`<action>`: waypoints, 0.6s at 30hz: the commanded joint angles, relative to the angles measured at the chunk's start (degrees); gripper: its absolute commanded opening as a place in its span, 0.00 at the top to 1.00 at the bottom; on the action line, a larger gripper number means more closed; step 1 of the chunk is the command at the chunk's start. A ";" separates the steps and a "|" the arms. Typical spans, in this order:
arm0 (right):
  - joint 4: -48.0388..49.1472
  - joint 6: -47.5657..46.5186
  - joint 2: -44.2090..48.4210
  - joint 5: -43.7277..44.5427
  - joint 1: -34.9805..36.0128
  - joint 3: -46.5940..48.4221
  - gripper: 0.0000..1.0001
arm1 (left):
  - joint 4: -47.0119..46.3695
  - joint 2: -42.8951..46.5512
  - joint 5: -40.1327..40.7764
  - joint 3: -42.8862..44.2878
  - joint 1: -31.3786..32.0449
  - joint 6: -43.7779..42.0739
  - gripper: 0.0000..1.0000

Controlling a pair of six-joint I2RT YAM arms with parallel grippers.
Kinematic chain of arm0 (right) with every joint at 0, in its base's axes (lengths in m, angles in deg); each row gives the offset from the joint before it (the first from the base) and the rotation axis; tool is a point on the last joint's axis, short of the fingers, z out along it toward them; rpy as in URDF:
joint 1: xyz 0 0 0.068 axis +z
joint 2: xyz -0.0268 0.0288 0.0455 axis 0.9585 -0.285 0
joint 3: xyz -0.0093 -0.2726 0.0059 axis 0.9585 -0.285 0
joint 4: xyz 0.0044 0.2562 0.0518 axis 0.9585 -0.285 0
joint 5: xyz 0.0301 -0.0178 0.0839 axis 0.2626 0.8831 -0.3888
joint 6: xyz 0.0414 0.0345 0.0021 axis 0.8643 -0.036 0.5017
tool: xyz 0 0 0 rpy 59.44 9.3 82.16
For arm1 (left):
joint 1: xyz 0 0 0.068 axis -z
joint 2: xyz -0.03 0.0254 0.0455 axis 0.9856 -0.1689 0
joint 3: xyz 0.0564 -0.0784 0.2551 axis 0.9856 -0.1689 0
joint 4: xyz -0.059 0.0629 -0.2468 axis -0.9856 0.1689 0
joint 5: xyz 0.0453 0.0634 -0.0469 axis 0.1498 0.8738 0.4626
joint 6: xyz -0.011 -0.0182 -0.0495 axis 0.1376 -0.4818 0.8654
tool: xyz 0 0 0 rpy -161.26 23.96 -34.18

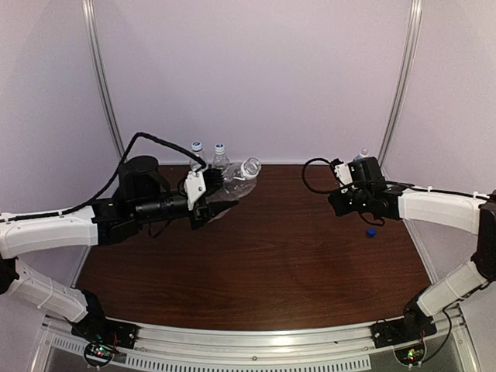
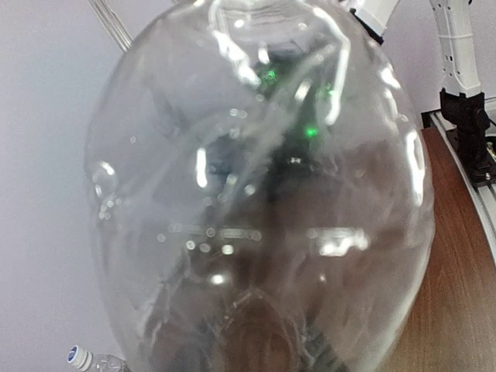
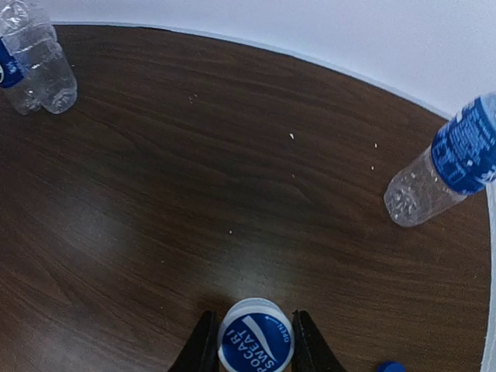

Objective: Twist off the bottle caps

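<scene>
My left gripper [image 1: 215,203] is shut on a plain clear bottle [image 1: 239,184], holding it tilted above the table's back left with its open mouth up and to the right. That bottle [image 2: 256,201] fills the left wrist view and hides the fingers. My right gripper [image 3: 255,346] is shut on a white cap with a blue centre [image 3: 256,339], well above the wood. In the top view the right gripper [image 1: 339,204] hangs at the right. A dark blue cap [image 1: 371,231] lies on the table near it. Two capped bottles [image 1: 197,153] [image 1: 219,156] stand at the back.
A blue-labelled bottle [image 3: 448,159] stands at the back right, close to the table's edge and the wall. The dark wooden table [image 1: 263,263] ends at pale walls behind and to both sides. A metal rail [image 1: 256,345] with the arm bases runs along the near edge.
</scene>
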 commanded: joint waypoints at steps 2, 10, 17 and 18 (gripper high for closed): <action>6.17 14.05 -6.39 2.62 -4.36 -5.19 1.00 | -4.68 1.63 4.18 -0.83 -0.68 2.31 0.67; 11.01 17.94 -10.55 5.41 -6.13 -12.25 1.00 | -5.07 0.56 3.36 -0.63 -0.75 1.99 0.67; 12.43 20.57 -12.08 5.78 -6.14 -14.96 1.00 | -4.92 0.69 3.47 -0.57 -0.75 1.50 0.67; 12.92 20.59 -12.08 6.58 -6.14 -15.40 1.00 | -4.92 0.71 3.49 -0.59 -0.75 1.37 0.67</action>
